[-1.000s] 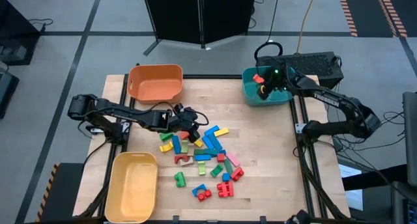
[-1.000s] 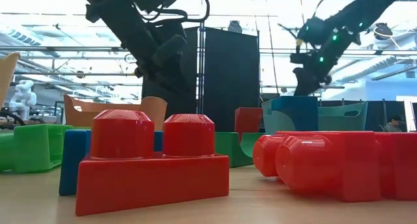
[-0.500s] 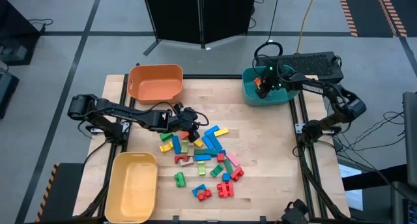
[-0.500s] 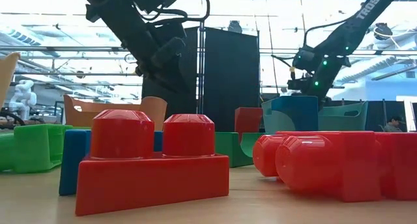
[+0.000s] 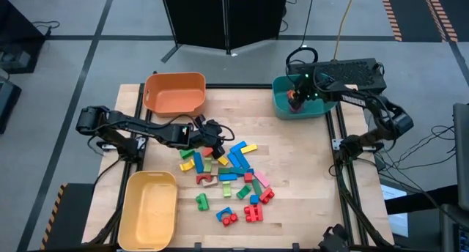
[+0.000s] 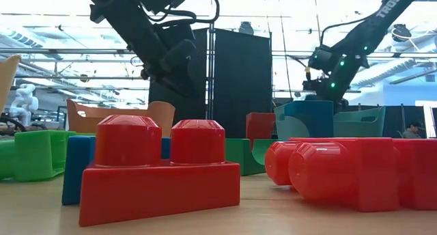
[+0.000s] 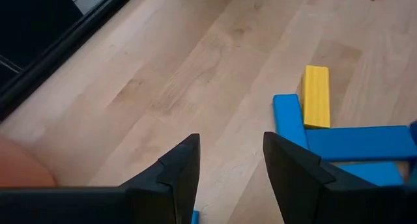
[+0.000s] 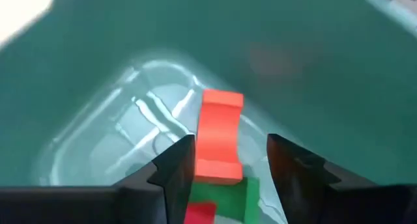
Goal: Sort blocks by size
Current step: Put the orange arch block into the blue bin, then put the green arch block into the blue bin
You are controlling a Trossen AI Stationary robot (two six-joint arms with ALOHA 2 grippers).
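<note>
My right claw (image 8: 225, 162) is hanging open inside the teal bin (image 8: 98, 87), holding nothing, above a red arch block (image 8: 218, 142).

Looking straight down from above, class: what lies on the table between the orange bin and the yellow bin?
In the high view, the left gripper lies between the orange bin and yellow bin.

glossy plastic blocks (image 6: 160, 170) on a matt, pale wood table (image 5: 308, 179); shiny teal plastic bin (image 8: 98, 74)

The table (image 5: 308, 157) is pale wood. An orange bin (image 5: 174, 92), a teal bin (image 5: 282, 105) and a yellow bin (image 5: 149, 210) stand on it. The blocks (image 5: 227, 175) are red, blue, green, yellow and pink. A red arch (image 8: 218, 136) lies in the teal bin.
</note>
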